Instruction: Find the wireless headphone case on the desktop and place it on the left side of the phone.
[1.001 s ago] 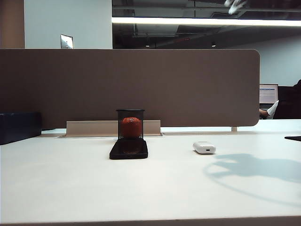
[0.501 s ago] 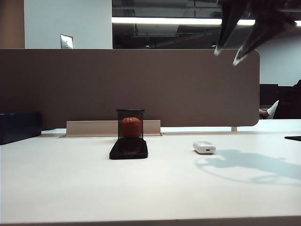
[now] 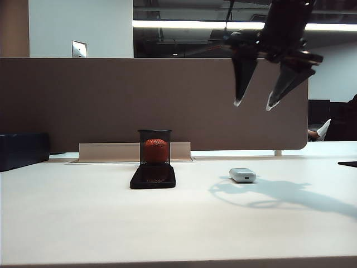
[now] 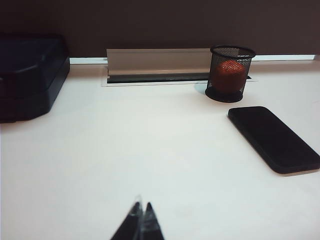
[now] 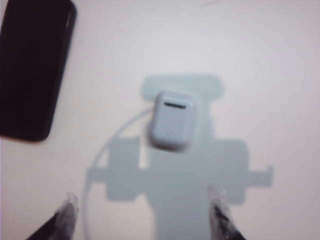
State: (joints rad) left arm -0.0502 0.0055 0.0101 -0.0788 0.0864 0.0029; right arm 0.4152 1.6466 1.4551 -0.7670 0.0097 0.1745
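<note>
Right gripper (image 3: pixel 254 104) hangs spread wide and empty above the case (image 3: pixel 242 175), which lies right of the phone (image 3: pixel 153 176); left gripper (image 4: pixel 141 220) is pinched closed, empty; case looks light, rigid, slippery, so pinch its long flat sides.

My right wrist view is soft: the wireless headphone case (image 5: pixel 172 120) blurs, and the phone (image 5: pixel 34 65) at its ten o'clock is cropped. The left pincer (image 4: pixel 141 220) shows only fingertips.

Bright overhead light; sharp arm shadow; right wrist view blurred.
</note>
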